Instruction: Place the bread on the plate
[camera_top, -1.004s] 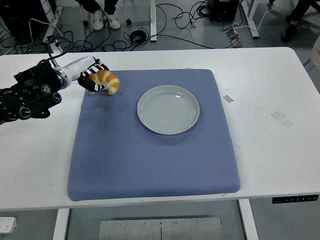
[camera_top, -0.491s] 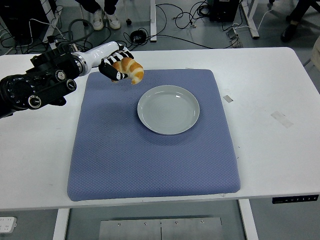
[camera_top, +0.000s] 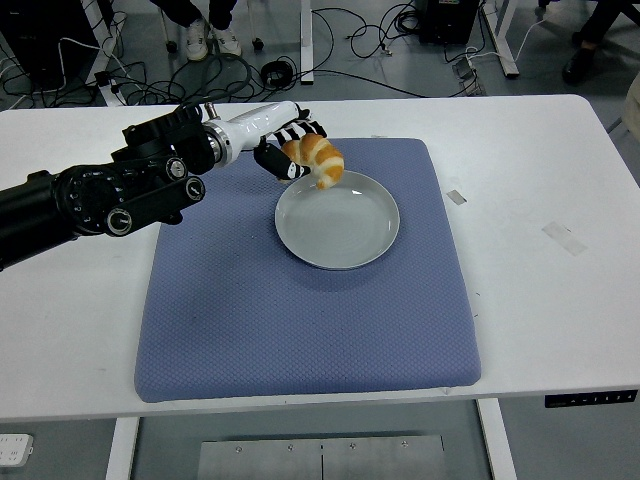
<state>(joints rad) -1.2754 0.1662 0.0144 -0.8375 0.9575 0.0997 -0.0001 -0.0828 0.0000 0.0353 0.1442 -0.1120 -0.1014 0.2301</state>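
Note:
My left hand (camera_top: 292, 150) is shut on a golden-brown croissant (camera_top: 318, 160) and holds it in the air over the far left rim of the plate. The grey round plate (camera_top: 337, 219) lies empty on the blue mat (camera_top: 300, 300), right of centre at its far half. The left arm reaches in from the left edge across the mat's far left corner. The right arm is out of view.
The blue mat covers the middle of the white table (camera_top: 560, 200). Two small pieces of tape (camera_top: 456, 197) (camera_top: 565, 238) lie on the table to the right of the mat. Cables and a person's feet (camera_top: 210, 40) show on the floor beyond the far edge.
My left hand has carried the croissant to the right, from above the mat's far left corner to over the plate's far left rim. The plate has not moved.

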